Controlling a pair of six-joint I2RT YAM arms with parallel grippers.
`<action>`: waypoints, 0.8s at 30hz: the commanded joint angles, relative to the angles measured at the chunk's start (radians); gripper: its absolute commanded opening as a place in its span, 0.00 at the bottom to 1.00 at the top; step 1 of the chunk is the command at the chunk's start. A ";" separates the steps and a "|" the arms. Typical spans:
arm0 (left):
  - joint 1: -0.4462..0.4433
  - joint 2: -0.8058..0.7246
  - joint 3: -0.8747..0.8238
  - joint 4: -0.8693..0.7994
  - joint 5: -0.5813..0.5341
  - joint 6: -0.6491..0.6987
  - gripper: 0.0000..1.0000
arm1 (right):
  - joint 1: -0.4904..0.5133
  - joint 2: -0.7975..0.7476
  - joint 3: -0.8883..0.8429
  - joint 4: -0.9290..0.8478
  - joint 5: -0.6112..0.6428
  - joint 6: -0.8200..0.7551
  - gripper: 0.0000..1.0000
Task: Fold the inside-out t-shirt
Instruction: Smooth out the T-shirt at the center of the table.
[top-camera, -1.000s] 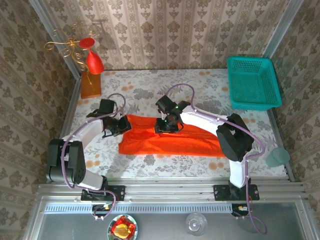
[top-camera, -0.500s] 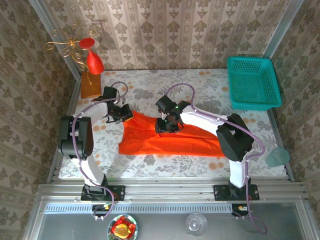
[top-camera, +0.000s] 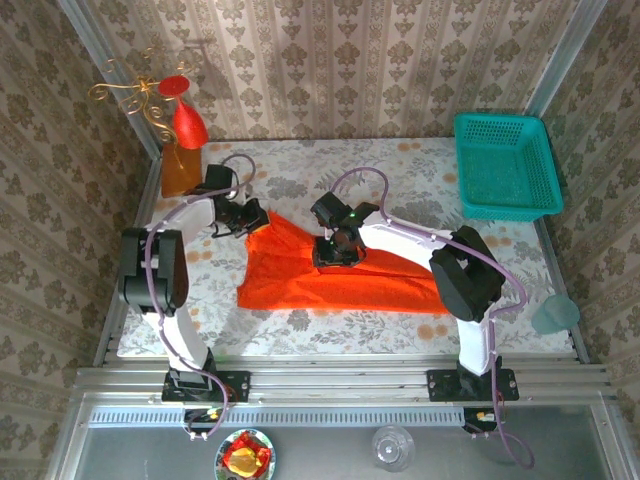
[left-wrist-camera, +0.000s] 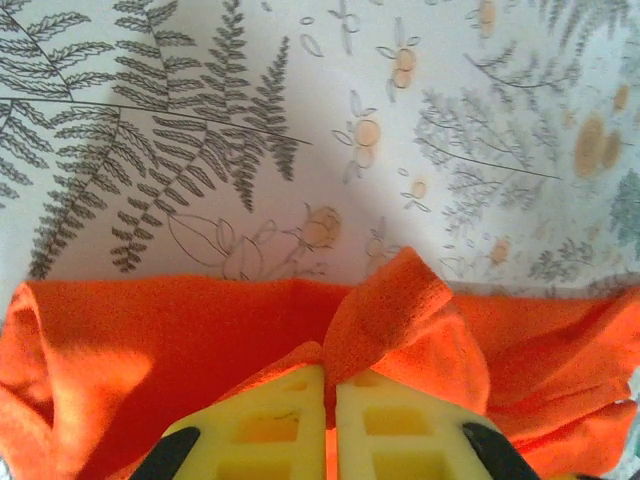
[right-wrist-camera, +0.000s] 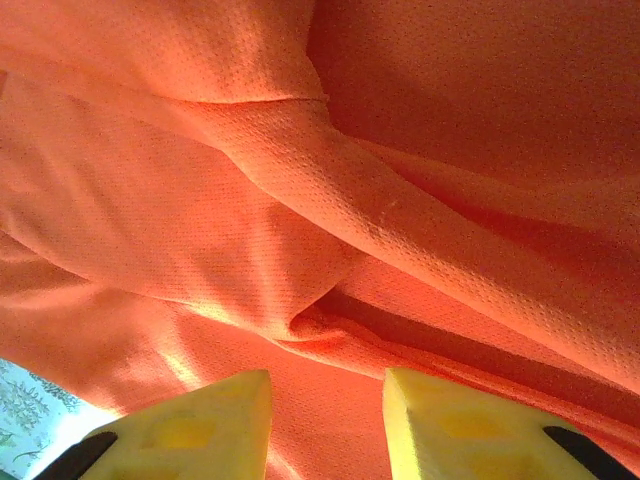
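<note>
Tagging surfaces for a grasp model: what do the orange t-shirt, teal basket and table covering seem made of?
The t-shirt looks like matte knit, likely synthetic: fine pinhole weave, soft creases. The basket looks like rigid plastic, by its moulded lattice. The table covering is a smooth printed sheet; cloth or vinyl, I cannot tell.

No legible text, no labels, no numbers — none

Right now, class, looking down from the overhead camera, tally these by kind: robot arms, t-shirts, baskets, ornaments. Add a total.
robot arms: 2 (left arm, right arm)
t-shirt: 1
basket: 1
ornament: 1
Total: 5
</note>
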 joint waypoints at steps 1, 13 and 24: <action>-0.020 -0.116 -0.055 -0.057 0.027 0.037 0.11 | -0.007 -0.020 0.020 -0.040 0.034 -0.005 0.35; -0.004 -0.452 -0.403 -0.083 -0.080 0.011 0.31 | -0.053 -0.038 0.035 -0.056 0.006 -0.050 0.37; 0.045 -0.260 -0.158 -0.188 -0.104 0.126 0.37 | -0.076 0.187 0.327 -0.120 -0.115 -0.198 0.40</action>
